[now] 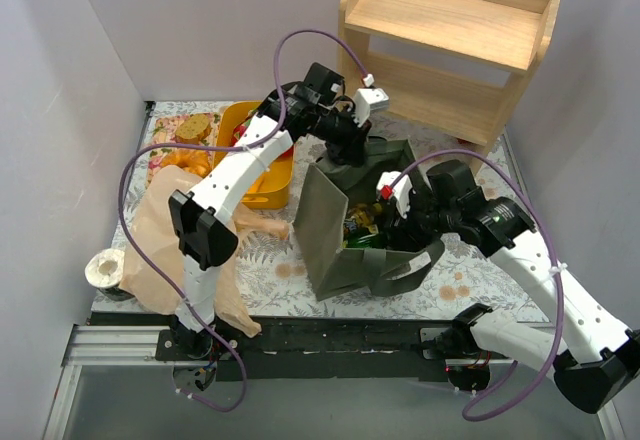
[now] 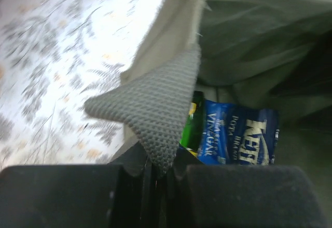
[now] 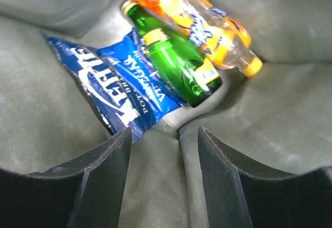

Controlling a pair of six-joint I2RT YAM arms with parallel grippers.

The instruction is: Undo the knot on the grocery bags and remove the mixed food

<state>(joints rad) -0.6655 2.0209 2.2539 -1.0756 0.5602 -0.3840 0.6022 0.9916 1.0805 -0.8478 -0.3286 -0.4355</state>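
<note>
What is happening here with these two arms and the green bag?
The left pincer is shut on the woven strap at the rim of the grey-green tote. The right pincer, open, hangs inside above a blue snack packet, a green bottle and an orange bottle, gripping none yet. The tan plastic bag lies slack at the left.

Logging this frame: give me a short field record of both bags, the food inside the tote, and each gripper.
left gripper: shut on the woven strap at the rim of the tote
right gripper: open, inside the tote, holding nothing
in tote: blue snack packet, green bottle, orange bottle
tan plastic bag: lying slack on the table, left of the tote
outside the bags: bread slice on a patterned tray, beside a yellow bin
</note>
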